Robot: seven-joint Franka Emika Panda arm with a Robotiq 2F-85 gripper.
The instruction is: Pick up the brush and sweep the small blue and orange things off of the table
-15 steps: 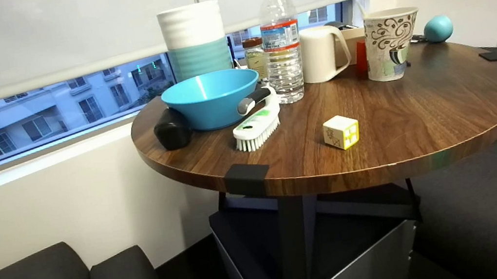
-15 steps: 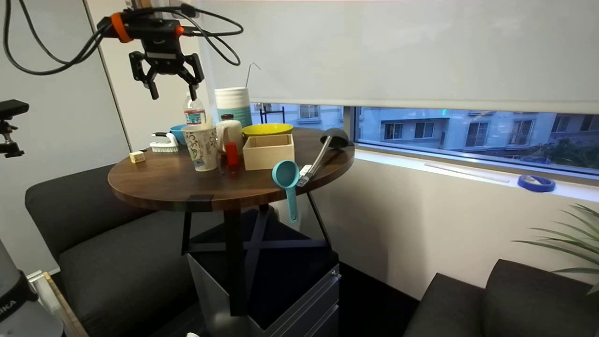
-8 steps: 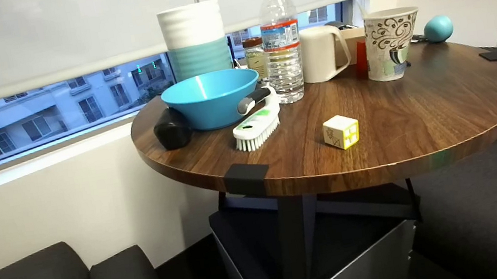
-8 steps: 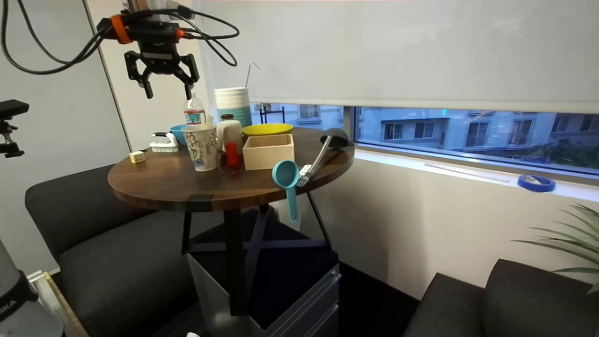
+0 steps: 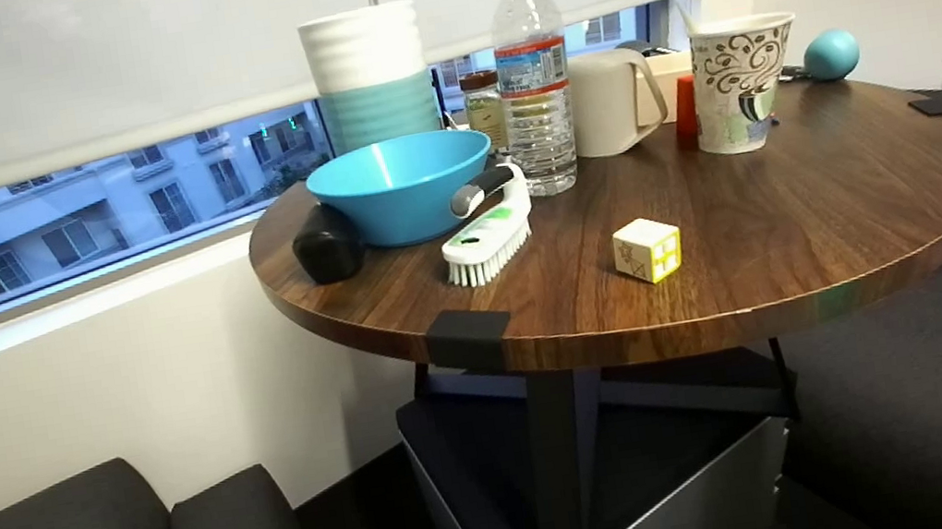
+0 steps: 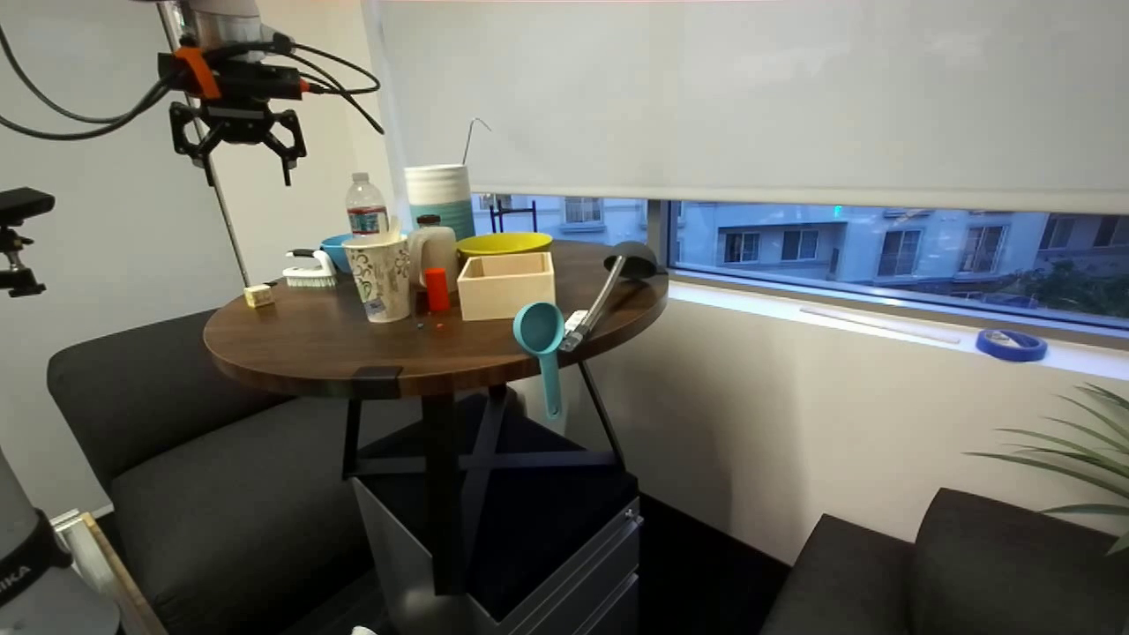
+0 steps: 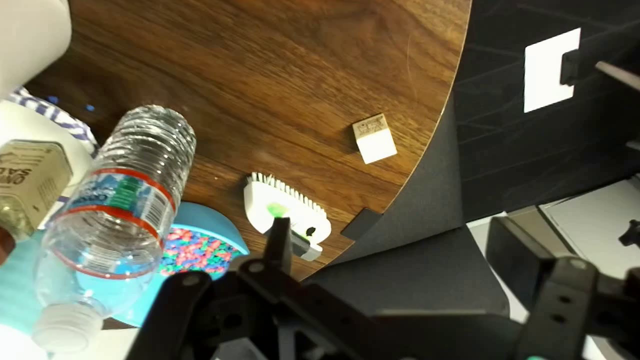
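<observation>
The white brush (image 5: pixel 486 239), with pale bristles down and a grey-and-black handle, lies on the round brown table (image 5: pixel 847 218) beside the blue bowl. It also shows in an exterior view (image 6: pixel 309 279) and the wrist view (image 7: pixel 280 202). Small blue bits (image 6: pixel 421 325) and orange bits (image 6: pixel 441 326) lie on the table near the red block; blue bits (image 7: pixel 90 107) also show in the wrist view. My gripper (image 6: pixel 250 181) is open and empty, high above the table. In the wrist view, the gripper's (image 7: pixel 390 230) left finger overlaps the brush handle in the picture, without visible contact.
The blue bowl (image 5: pixel 407 209) holds coloured bits. A water bottle (image 5: pixel 539 105), mug (image 5: pixel 604 105), paper cup (image 5: pixel 730 95) and wooden box (image 6: pixel 507 295) stand on the table. A pale yellow block (image 5: pixel 647 252) sits near the edge. A turquoise scoop (image 6: pixel 540 331) overhangs the rim.
My gripper has moved left in both exterior views and stays open. The small blue and orange bits show more clearly. The brush and other objects have not moved.
</observation>
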